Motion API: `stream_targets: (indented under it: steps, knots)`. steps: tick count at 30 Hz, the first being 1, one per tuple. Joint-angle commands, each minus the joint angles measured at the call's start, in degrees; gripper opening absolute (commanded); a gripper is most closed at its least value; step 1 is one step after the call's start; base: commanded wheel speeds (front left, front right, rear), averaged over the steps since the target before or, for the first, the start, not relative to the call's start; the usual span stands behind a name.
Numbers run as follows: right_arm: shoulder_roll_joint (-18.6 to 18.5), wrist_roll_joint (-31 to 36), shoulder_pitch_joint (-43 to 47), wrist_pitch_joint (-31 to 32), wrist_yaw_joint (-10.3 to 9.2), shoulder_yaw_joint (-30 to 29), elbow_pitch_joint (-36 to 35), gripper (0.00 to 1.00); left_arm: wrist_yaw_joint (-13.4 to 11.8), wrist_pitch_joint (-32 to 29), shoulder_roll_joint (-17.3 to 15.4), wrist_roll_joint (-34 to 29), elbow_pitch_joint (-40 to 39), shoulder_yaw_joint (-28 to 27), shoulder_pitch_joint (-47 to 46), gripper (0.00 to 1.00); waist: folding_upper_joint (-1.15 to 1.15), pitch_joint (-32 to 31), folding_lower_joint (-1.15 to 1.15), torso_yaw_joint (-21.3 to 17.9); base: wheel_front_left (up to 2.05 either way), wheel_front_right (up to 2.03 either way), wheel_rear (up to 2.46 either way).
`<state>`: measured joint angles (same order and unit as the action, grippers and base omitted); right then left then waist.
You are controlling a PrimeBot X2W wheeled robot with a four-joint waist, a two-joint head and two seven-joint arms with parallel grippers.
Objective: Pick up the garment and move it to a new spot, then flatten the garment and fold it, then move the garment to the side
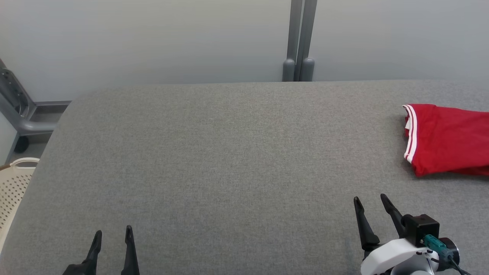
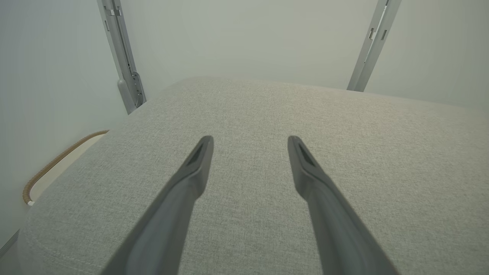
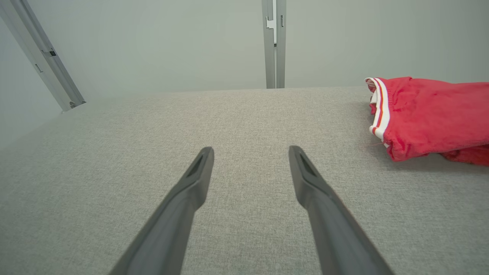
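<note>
Garment (image 1: 449, 139) looks folded at the right of the tabletop (image 1: 229, 152), so you seem nearly done, left hand (image 1: 114, 229) and right hand (image 1: 369, 196) spread, empty.

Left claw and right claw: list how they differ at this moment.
The left claw sits low in the head view, cut off by the bottom edge. The right claw reaches further up, with its white wrist in sight. The red garment lies near the right claw, far from the left claw. The cream basket is nearer the left claw than the right claw. Both are open, empty, above the grey table.
</note>
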<state>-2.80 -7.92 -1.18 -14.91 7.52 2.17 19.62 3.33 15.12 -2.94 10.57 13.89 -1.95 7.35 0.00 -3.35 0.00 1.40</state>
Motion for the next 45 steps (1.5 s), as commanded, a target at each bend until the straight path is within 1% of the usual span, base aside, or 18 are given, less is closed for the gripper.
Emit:
stream_targets:
  steps: [1, 2, 7, 26, 45]
  knots:
    - [-0.14, -0.40, 0.50, -0.23, -0.08, -0.05, -0.23, 1.00, 0.23, 0.04, 0.01, 0.22, 0.06, -0.20, -0.29, 1.00, 0.00, 0.01, 0.00, -0.04, 0.00, 0.00, 0.00]
    - [0.00, -0.09, 0.00, 0.00, 0.00, 0.02, -0.02, 0.00, 0.01, -0.01, 0.00, 0.09, 0.05, -0.01, -0.02, 0.00, 0.00, 0.01, 0.00, -0.04, 0.00, 0.00, 0.00]
    - [0.26, -1.10, 0.97, 0.54, 0.01, -0.12, 2.11, 0.00, 0.05, -0.60, 0.36, 1.01, 2.58, -0.14, -0.08, 0.00, 0.00, 0.05, 0.00, -0.05, 0.00, 0.00, 0.00]
    - [0.16, -21.81, 0.48, 4.21, 0.00, -1.51, -1.11, 0.00, 1.10, -7.14, 0.26, 20.76, 2.62, -1.86, -4.26, 0.00, 0.00, 0.56, 0.00, -0.26, 0.00, 0.00, 0.00]
    - [0.06, -38.40, 0.00, 7.19, -0.01, -2.69, -3.58, 0.00, 1.92, -12.43, 0.16, 36.58, 2.67, -3.26, -7.63, 0.00, 0.00, 1.07, 0.00, -0.47, 0.00, 0.00, 0.00]
